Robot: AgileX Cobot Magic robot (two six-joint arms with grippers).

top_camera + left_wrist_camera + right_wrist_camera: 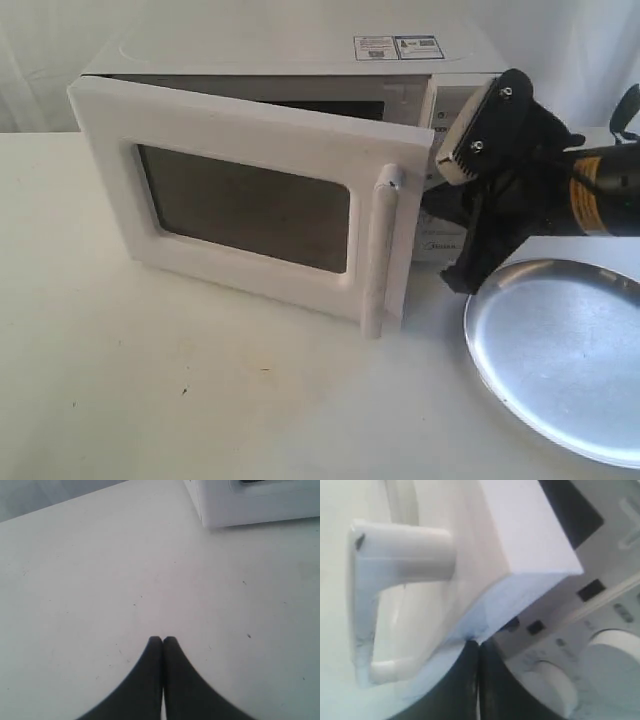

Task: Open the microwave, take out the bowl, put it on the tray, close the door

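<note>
Right gripper (479, 645) clenched empty, tips at edge of ajar door (245, 205), handle (365, 605) just beside. Left gripper (162, 640) clenched empty over table (100, 580).

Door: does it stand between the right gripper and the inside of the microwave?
No. The door is only partly open and screens most of the microwave's front. The right gripper, shut, sits at the door's free edge near the handle. What lies inside cannot be seen past the door.

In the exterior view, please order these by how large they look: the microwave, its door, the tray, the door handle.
1. microwave
2. door
3. tray, though the picture's edge cuts it off
4. handle
</note>
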